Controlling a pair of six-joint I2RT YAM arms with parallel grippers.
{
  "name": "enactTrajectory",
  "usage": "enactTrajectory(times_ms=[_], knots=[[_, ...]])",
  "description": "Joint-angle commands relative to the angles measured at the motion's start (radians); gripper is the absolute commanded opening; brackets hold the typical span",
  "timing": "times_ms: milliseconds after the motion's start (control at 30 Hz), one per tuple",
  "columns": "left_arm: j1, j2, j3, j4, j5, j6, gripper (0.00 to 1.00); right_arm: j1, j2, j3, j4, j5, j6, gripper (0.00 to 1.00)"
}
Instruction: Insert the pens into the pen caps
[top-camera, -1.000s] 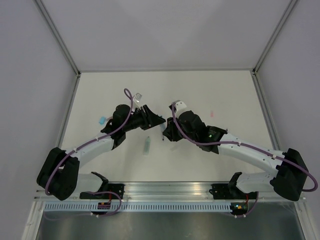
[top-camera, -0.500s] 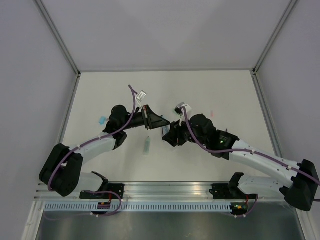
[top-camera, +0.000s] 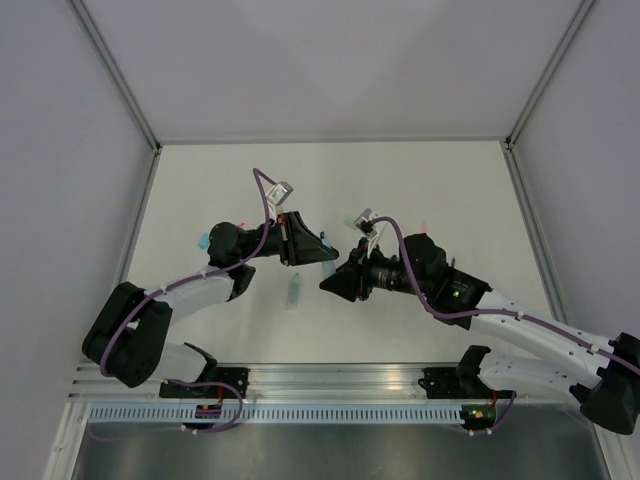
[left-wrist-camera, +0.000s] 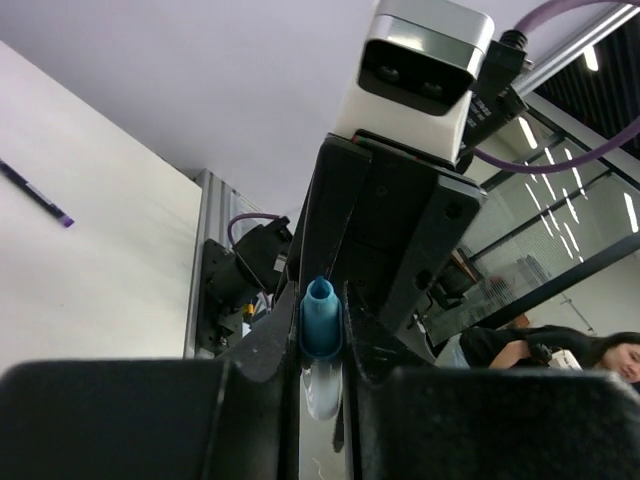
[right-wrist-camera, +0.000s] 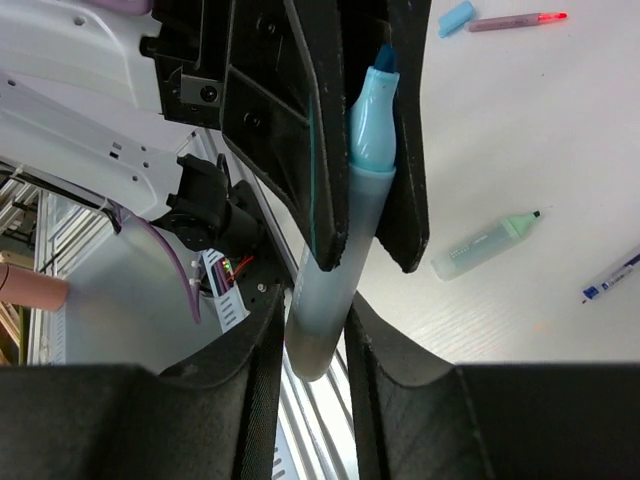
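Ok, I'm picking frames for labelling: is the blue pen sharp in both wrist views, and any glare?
Left wrist: the tip of the blue pen is sharp, the left fingers a dark blur, light strips flare at upper right. Right wrist: the pen tip is sharp, the right fingers soft and black. Top external: even light on the table, faint shadows, no glare.

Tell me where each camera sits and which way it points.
Top external: fixed above and behind the left arm and right arm, looking down on the table; both show.
Left wrist: on the left arm, looking along the left claw at the blue pen and right wrist camera.
Right wrist: on the right arm, looking along the right claw toward the table.
Shared: both wrist views show that pen in both claws.
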Motion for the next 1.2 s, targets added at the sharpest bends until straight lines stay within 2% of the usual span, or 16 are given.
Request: enactTrajectory(times_ms=[0,167,200,267,300,333,400,500,667,767,800,867,900,1000,1100,1167], knots=[[-0.008,0.003,-0.004,0.137,0.026,-0.049,0.02,0.004,-0.025,0.010,0.074,-0.021,0.018,0.34],[-0.010,0.000,-0.003,0.146,0.020,-0.050,0.02,0.002,-0.019,-0.001,0.086,-0.003,0.036,0.00],[-0.010,-0.003,-0.001,0.136,0.020,-0.049,0.03,0.002,-0.022,0.001,0.085,0.002,0.036,0.00],[-0.008,-0.008,0.011,0.111,0.025,-0.038,0.19,0.004,-0.031,0.001,0.068,0.024,0.033,0.00],[-0.008,-0.012,0.016,0.088,0.025,-0.029,0.42,0.002,-0.046,0.002,0.056,0.055,0.030,0.00],[-0.007,-0.029,0.020,0.012,0.023,0.011,0.50,0.001,-0.054,0.002,0.042,0.072,0.022,0.00],[-0.004,-0.054,0.042,-0.102,0.012,0.069,0.64,0.001,-0.071,0.015,-0.016,0.106,-0.002,0.00],[0.008,-0.120,0.095,-0.422,-0.052,0.221,0.73,-0.011,-0.085,0.035,-0.115,0.140,-0.039,0.00],[0.018,-0.187,0.282,-0.986,-0.210,0.528,0.76,-0.034,-0.085,0.073,-0.231,0.230,-0.079,0.00],[0.022,-0.209,0.400,-1.207,-0.363,0.675,0.78,-0.062,-0.071,0.088,-0.280,0.293,-0.088,0.00],[0.025,-0.213,0.428,-1.345,-0.459,0.701,0.78,-0.076,-0.071,0.087,-0.285,0.302,-0.091,0.00],[0.042,-0.212,0.526,-1.474,-0.576,0.761,0.78,-0.088,-0.075,0.068,-0.277,0.308,-0.093,0.00],[0.048,-0.206,0.560,-1.589,-0.692,0.784,0.78,-0.094,-0.086,0.058,-0.268,0.308,-0.093,0.00],[0.088,-0.163,0.690,-1.776,-0.941,0.916,0.81,-0.102,-0.095,0.010,-0.208,0.290,-0.106,0.00],[0.160,-0.080,0.766,-1.854,-1.070,0.968,0.82,-0.103,-0.091,-0.025,-0.165,0.276,-0.117,0.00],[0.270,-0.010,0.787,-1.886,-1.068,0.993,0.82,-0.103,-0.085,-0.019,-0.170,0.252,-0.123,0.00]])
